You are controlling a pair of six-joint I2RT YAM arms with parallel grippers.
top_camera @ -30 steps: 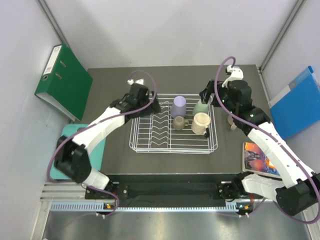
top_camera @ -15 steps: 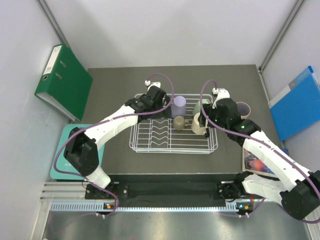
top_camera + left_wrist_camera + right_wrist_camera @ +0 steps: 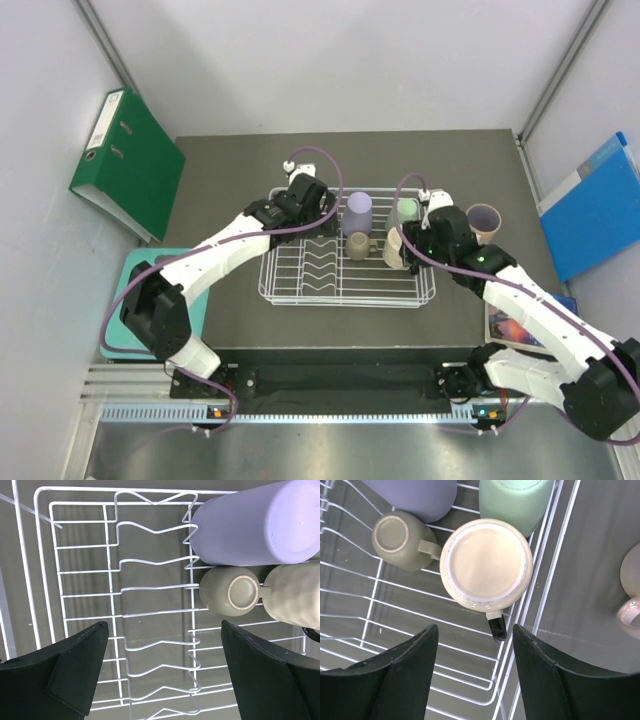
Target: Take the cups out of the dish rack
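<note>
Jaws narrowing but empty, my right tool (image 3: 474, 645) has swung in above the cream mug (image 3: 487, 562), likely next out. Left tool (image 3: 162, 630) gapes, empty.

Green lever-arch binder (image 3: 125, 165) at upper left, leaning against left wall, on dark grey tabletop (image 3: 230, 160). Teal flat mat (image 3: 113, 340) at lower left, just beside tabletop's left edge, partly hidden. Blue folder (image 3: 597, 205) at right, propped against right wall. Book with colourful cover (image 3: 503, 325) at lower right, lying flat, partly covered. Slotted metal rail (image 3: 330, 412) along bottom of frame.
</note>
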